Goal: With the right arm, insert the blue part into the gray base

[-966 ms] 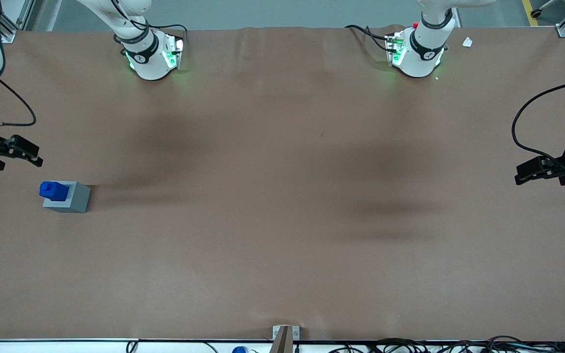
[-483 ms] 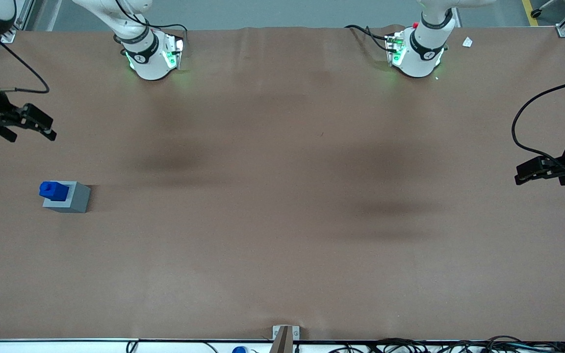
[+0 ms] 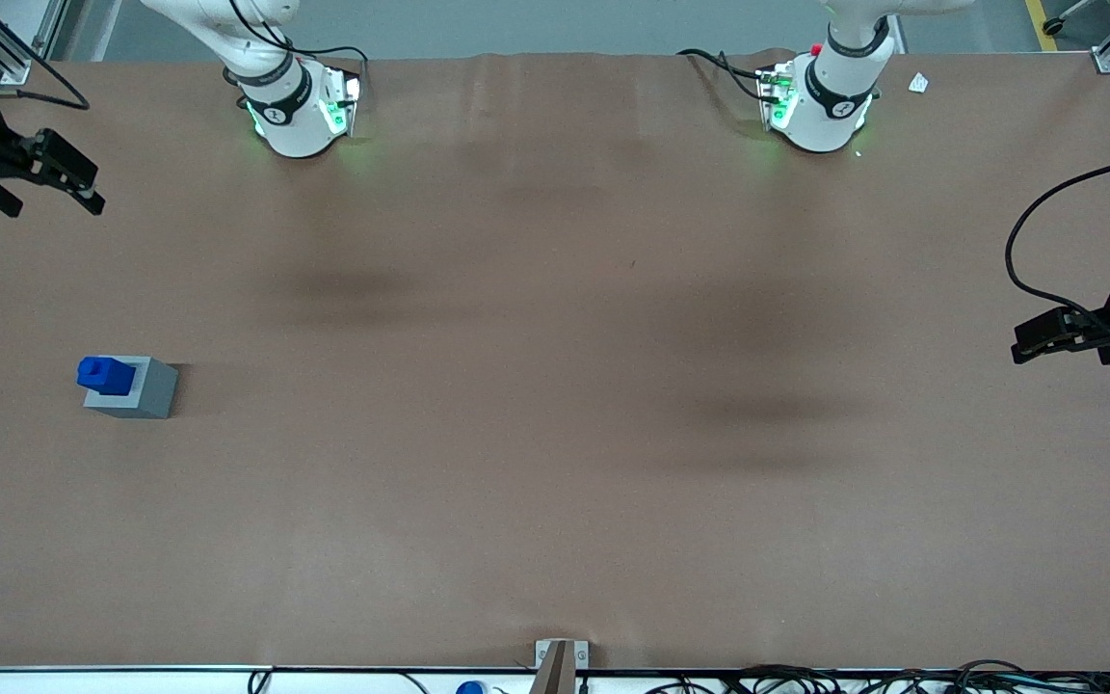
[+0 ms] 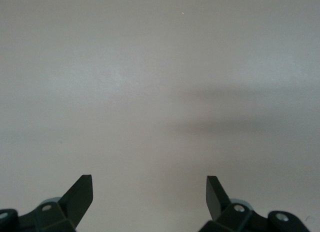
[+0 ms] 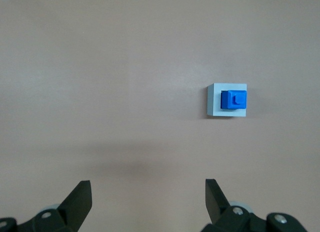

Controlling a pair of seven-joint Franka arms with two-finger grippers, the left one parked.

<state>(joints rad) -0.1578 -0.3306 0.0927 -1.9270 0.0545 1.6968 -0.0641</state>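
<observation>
Right arm's hand [image 3: 44,183] hangs high over the counter [image 3: 555,434], farther from the front camera than the gray base [image 3: 136,390] and well apart from it. Fingers [image 5: 77,197] spread wide, holding nothing, touching nothing. Blue part [image 3: 104,375] sits in the gray base's top recess, stud up, at the working arm's end of the counter. No readable writing; a raised L-like mark shows on the blue part's top in the right wrist view.
</observation>
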